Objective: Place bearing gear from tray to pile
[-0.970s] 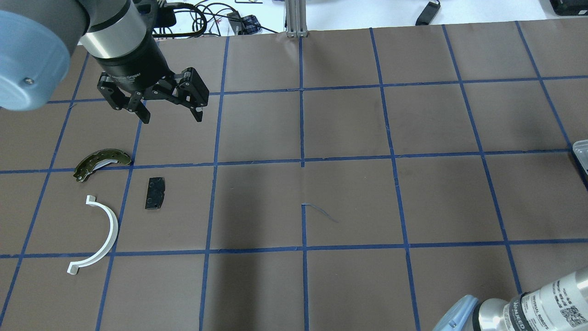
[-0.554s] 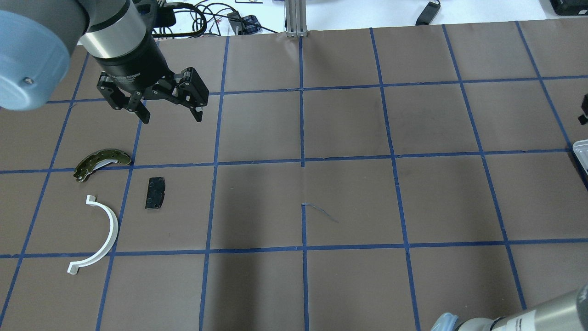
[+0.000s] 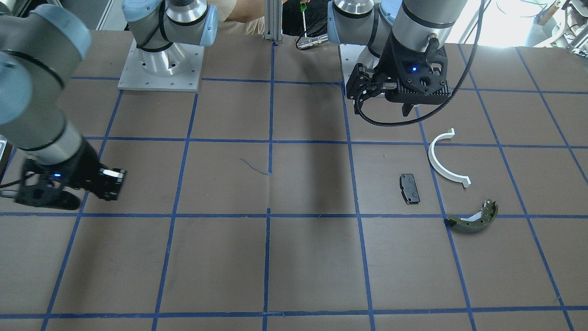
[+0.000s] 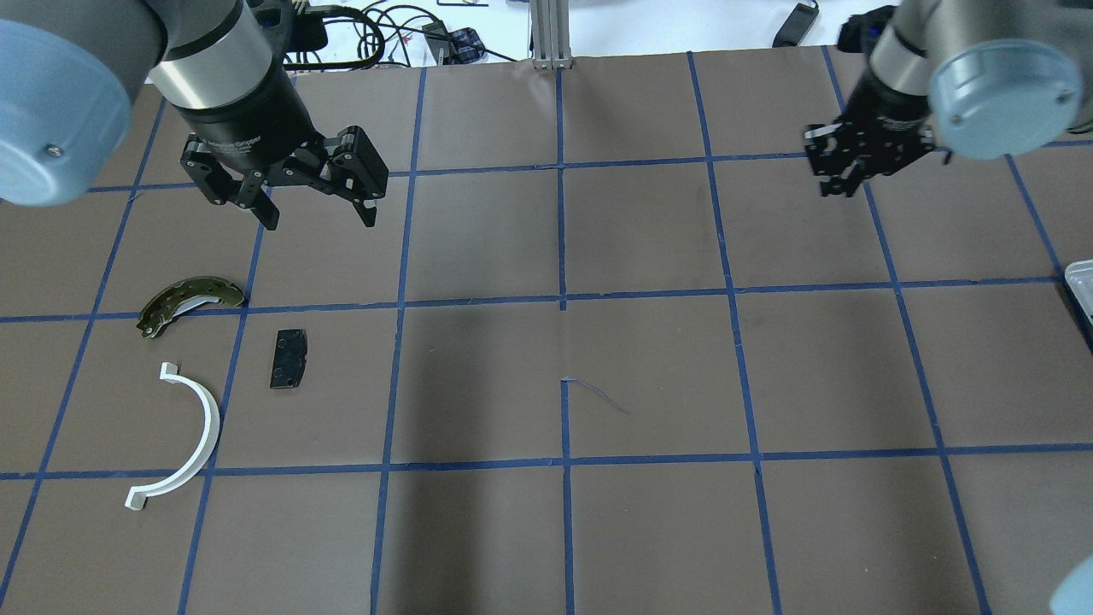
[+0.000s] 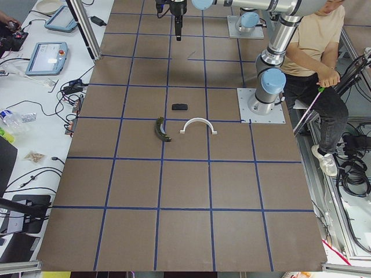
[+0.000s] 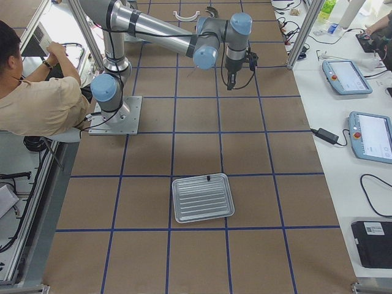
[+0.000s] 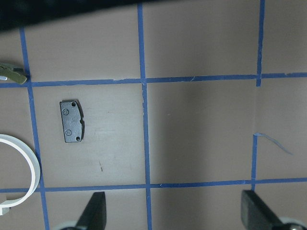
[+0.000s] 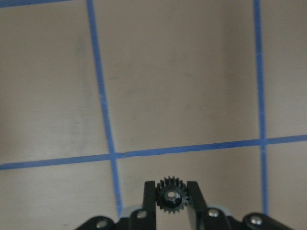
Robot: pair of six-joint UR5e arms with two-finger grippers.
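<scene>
A small black bearing gear (image 8: 170, 197) is pinched between the fingers of my right gripper (image 4: 841, 181), which hangs above the mat at the far right. Only a corner of the tray (image 4: 1081, 289) shows at the right edge of the overhead view; all of it (image 6: 203, 198) shows in the exterior right view. The pile lies at the left: an olive brake shoe (image 4: 189, 299), a black plate (image 4: 289, 359) and a white half-ring (image 4: 192, 436). My left gripper (image 4: 320, 220) hangs open and empty beyond the pile, with the plate (image 7: 72, 120) below it.
An aluminium post (image 4: 551, 34) and cables (image 4: 359, 34) stand at the far table edge. A loose curl of blue tape (image 4: 598, 397) lies mid-mat. A seated person (image 6: 37, 104) is behind the robot bases. Tablets (image 6: 370, 135) lie on the side bench.
My right arm has swung from the near right corner to the far right of the mat, bringing its gripper into the overhead view. The left arm and the pile have not moved.
</scene>
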